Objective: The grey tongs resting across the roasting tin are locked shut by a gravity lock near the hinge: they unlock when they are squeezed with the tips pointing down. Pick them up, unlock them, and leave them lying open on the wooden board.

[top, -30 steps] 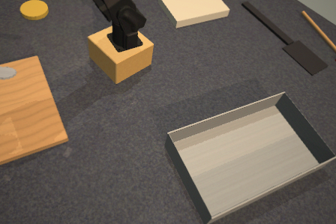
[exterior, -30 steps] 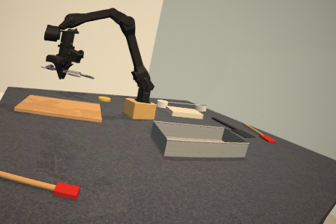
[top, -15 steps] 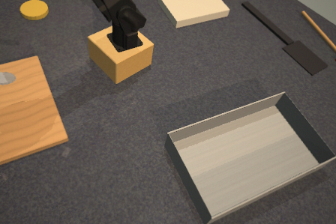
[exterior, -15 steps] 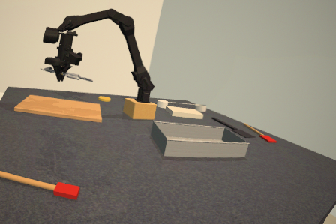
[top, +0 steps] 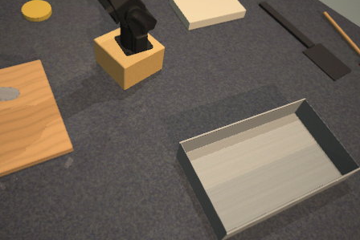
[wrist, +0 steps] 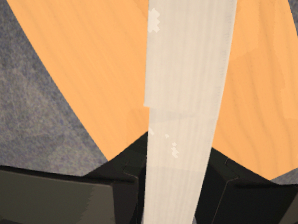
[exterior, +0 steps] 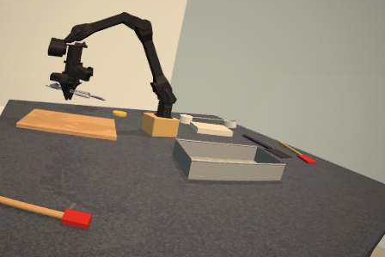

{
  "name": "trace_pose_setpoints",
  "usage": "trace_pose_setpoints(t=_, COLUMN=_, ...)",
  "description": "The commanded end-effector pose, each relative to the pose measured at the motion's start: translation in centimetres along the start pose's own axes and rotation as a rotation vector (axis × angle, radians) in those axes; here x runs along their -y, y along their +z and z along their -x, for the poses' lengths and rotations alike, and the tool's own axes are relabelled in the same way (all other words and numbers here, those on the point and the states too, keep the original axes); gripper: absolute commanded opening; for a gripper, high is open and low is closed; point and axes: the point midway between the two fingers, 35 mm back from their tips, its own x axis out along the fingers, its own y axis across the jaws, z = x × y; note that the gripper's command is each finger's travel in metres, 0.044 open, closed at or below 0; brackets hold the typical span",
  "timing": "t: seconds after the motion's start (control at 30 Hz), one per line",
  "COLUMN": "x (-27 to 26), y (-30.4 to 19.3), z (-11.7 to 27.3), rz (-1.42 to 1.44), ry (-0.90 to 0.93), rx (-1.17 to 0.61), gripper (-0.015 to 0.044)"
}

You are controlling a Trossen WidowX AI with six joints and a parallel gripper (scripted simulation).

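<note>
My gripper [exterior: 68, 96] [wrist: 168, 139] is shut on the grey tongs [exterior: 88, 94] [wrist: 185, 75] and holds them in the air above the wooden board [top: 32, 135] [exterior: 69, 124] [wrist: 85, 75]. In the exterior view the tongs lie near level, the right-hand end a little lower. A grey scalloped end of them shows over the board at the left edge of the top view. The wrist view shows one pale arm from above; whether the lock is on cannot be told. The roasting tin [top: 261, 175] [exterior: 236, 171] holds nothing.
My arm's base block [top: 145, 67] [exterior: 160, 125] stands between board and tin. A yellow disc [top: 37, 10] [exterior: 119, 113], a cream slab [top: 206, 6] [exterior: 211, 129] and a black spatula [top: 327, 60] lie farther off. A red-ended tool [exterior: 76, 218] lies front left in the exterior view.
</note>
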Motion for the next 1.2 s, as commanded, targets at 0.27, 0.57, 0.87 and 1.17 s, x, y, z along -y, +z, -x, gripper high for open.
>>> trace_pose_setpoints(t=0.27, x=0.0, y=0.1, z=-1.9, rz=0.004, ry=-0.004, rx=0.002, gripper=-0.015)
trace_pose_setpoints(t=0.57, x=0.0, y=0.2, z=-3.3, rz=0.005, ry=-0.003, rx=0.002, gripper=-0.015)
trace_pose_setpoints(t=0.87, x=-0.1, y=0.3, z=-4.5, rz=0.005, ry=-0.003, rx=0.002, gripper=-0.015)
trace_pose_setpoints(t=1.17, x=-0.2, y=0.3, z=-4.4, rz=0.001, ry=0.001, rx=0.001, gripper=0.0007)
